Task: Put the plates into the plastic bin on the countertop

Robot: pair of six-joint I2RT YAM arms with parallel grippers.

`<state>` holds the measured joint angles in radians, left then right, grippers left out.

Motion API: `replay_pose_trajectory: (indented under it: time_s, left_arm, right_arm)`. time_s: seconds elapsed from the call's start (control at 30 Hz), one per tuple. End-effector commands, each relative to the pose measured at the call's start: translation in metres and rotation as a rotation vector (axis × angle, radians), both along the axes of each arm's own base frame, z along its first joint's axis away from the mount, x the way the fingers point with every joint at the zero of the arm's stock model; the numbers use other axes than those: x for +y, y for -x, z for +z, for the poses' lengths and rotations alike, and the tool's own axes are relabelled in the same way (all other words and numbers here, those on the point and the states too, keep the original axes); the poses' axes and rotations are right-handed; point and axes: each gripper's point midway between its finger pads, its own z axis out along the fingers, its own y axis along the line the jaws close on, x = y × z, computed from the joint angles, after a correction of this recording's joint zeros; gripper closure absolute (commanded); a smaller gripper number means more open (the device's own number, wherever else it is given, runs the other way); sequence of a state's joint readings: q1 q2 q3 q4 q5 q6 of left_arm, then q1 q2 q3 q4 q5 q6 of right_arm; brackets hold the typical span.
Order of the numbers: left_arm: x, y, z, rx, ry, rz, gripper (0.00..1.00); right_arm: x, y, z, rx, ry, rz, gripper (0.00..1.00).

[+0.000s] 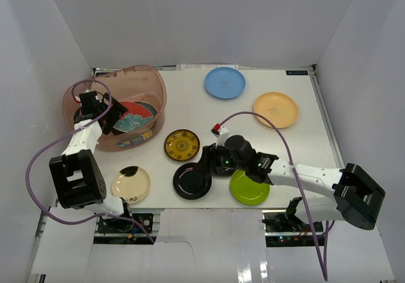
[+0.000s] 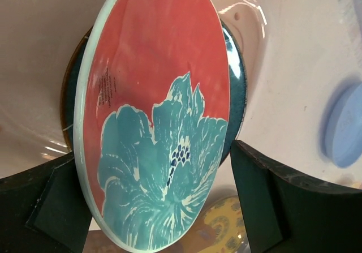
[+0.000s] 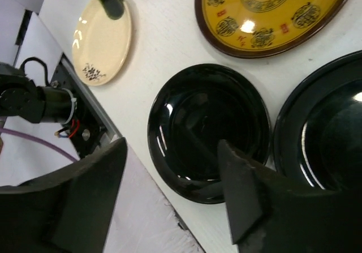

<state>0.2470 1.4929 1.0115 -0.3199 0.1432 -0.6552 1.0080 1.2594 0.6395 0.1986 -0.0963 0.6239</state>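
The pinkish plastic bin [image 1: 147, 80] stands at the back left of the white countertop [image 1: 190, 109]. Inside it, a red-and-teal plate [image 2: 153, 123] leans tilted on a dark teal plate [image 2: 238, 77]. My left gripper [image 2: 154, 151] is open, its fingers [image 2: 266, 196] wide either side of the tilted plate's lower edge. My right gripper [image 3: 172, 145] is open over a small glossy black plate [image 3: 203, 123], one finger [image 3: 249, 196] above its rim. A larger black plate [image 3: 328, 140] lies beside it. In the top view, my right gripper [image 1: 204, 163] is over the black plates.
On the countertop lie a light blue plate [image 1: 224, 82], an orange-yellow plate [image 1: 276, 109], a yellow-patterned plate [image 1: 182, 145], a lime green plate [image 1: 249, 188] and a cream plate [image 1: 131, 183]. The table's front rail [image 3: 85, 108] runs along its edge. White walls enclose the space.
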Motion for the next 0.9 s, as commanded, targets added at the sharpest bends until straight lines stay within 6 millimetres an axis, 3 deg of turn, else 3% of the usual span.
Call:
replay_pose_trajectory:
  time_s: [0.0, 0.03, 0.07, 0.13, 0.23, 0.27, 0.4, 0.57, 0.83, 0.87]
  left_arm:
    - [0.011, 0.003, 0.033, -0.077, -0.107, 0.006, 0.02]
    - [0.015, 0.009, 0.027, -0.057, -0.130, 0.020, 0.02]
    - [0.023, 0.014, 0.032, -0.063, -0.179, 0.048, 0.02]
    - [0.036, 0.024, 0.034, -0.054, -0.253, 0.102, 0.02]
    - [0.034, 0.026, 0.036, -0.047, -0.325, 0.106, 0.02]
    - [0.034, 0.027, 0.035, -0.036, -0.369, 0.116, 0.02]
    - [0.028, 0.032, 0.021, 0.023, -0.474, 0.081, 0.02]
    - [0.021, 0.028, 0.021, 0.033, -0.513, 0.039, 0.02]
    - [0.002, 0.024, 0.005, 0.104, -0.495, -0.076, 0.02]
    - [0.000, 0.025, 0.010, 0.085, -0.480, -0.066, 0.02]
  right_arm:
    - [0.009, -0.025, 0.031, -0.097, -0.028, -0.068, 0.31]
    - [0.003, -0.037, 0.031, -0.142, 0.005, -0.122, 0.38]
    - [0.002, -0.045, 0.039, -0.175, 0.015, -0.147, 0.54]
    - [-0.007, -0.062, 0.044, -0.242, 0.098, -0.194, 0.65]
    - [-0.024, -0.081, 0.036, -0.270, 0.225, -0.233, 0.73]
    - [-0.026, -0.088, 0.043, -0.300, 0.241, -0.234, 0.74]
    - [-0.055, -0.122, 0.044, -0.310, 0.290, -0.308, 0.79]
    - [-0.090, -0.167, 0.045, -0.305, 0.326, -0.401, 0.80]
    - [-0.127, -0.218, 0.035, -0.289, 0.388, -0.503, 0.69]
    - [-0.135, -0.225, 0.030, -0.276, 0.398, -0.523, 0.66]
